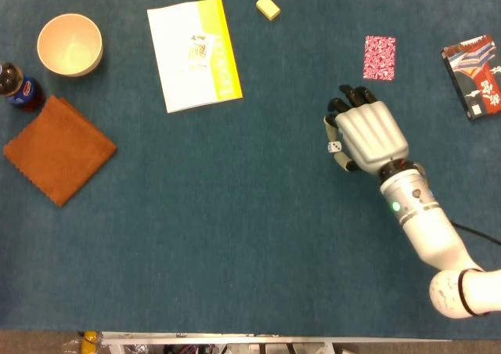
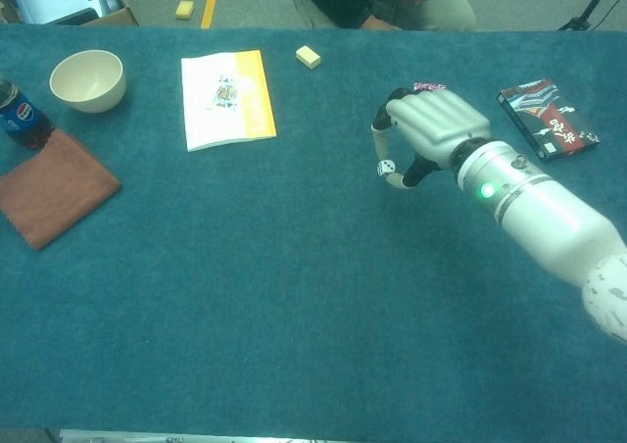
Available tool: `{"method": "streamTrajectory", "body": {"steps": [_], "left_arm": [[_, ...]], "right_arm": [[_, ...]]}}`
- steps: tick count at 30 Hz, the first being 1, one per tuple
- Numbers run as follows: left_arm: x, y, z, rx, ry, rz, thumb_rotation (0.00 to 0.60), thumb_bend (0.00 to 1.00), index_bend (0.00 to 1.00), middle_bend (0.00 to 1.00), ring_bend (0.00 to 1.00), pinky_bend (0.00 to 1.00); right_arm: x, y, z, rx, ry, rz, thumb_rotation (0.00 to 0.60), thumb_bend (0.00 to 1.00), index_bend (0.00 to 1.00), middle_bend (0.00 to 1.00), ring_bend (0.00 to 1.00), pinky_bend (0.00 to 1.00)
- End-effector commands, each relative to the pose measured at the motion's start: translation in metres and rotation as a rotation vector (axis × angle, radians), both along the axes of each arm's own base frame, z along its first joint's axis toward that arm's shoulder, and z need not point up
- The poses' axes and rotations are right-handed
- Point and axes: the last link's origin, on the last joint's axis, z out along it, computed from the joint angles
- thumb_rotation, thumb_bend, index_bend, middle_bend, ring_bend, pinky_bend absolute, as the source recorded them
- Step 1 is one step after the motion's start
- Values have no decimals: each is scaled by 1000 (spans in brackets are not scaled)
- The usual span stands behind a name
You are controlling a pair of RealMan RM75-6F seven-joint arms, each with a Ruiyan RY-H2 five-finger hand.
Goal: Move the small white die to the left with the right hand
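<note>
The small white die [image 1: 334,146] [image 2: 386,168] sits pinched at the thumb side of my right hand [image 1: 368,137] [image 2: 431,132]. The hand is knuckles-up with its fingers curled in, right of the table's middle, and it appears raised off the blue cloth. Its white forearm runs off toward the lower right. My left hand shows in neither view.
A red patterned card [image 1: 380,57] lies just beyond the hand, and a boxed card deck [image 1: 473,75] at far right. A white-and-yellow booklet [image 1: 194,52], yellow block [image 1: 268,7], bowl [image 1: 70,45], cola bottle [image 1: 17,87] and orange cloth [image 1: 59,149] lie to the left.
</note>
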Motion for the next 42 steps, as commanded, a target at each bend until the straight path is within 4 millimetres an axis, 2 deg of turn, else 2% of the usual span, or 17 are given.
{"method": "streamTrajectory", "body": {"steps": [1,6,10,12,15,23,28,36,42], "left_arm": [[1,0,0,0,0,-2,600,410,205,274,173,141],[2,0,2,6,1,-2,600,410,204,275,173,141],[0,-2,3,11,3,5,600,410,205,274,173,141],[0,-3,4,10,5,9,600,410,205,274,173,140],[-1,-3,3,9,6,9,600,409,205,275,173,140],[1,-1,3,6,5,3,600,410,205,274,173,141],[-2,-1,3,5,7,12,600,410,205,275,173,140],[-4,-1,5,4,8,23,600,409,205,274,173,141],[-6,1,5,5,7,32,600,410,205,275,173,141]], "right_arm": [[5,0,5,-21,-55,19,600,244,568,306,102,159],[26,-3,13,-159,-331,177,600,244,568,298,102,159],[24,-3,11,-218,-433,260,600,244,355,216,94,159],[20,-4,8,-216,-429,260,600,244,293,207,92,159],[15,-3,7,-205,-413,245,600,243,267,207,92,159],[10,-4,14,-194,-360,219,600,245,264,207,91,159],[-1,0,25,-189,-290,182,600,245,264,207,91,159],[-31,19,59,-201,-148,73,600,246,264,207,91,159],[-55,34,88,-267,-114,2,600,246,264,216,91,160]]}}
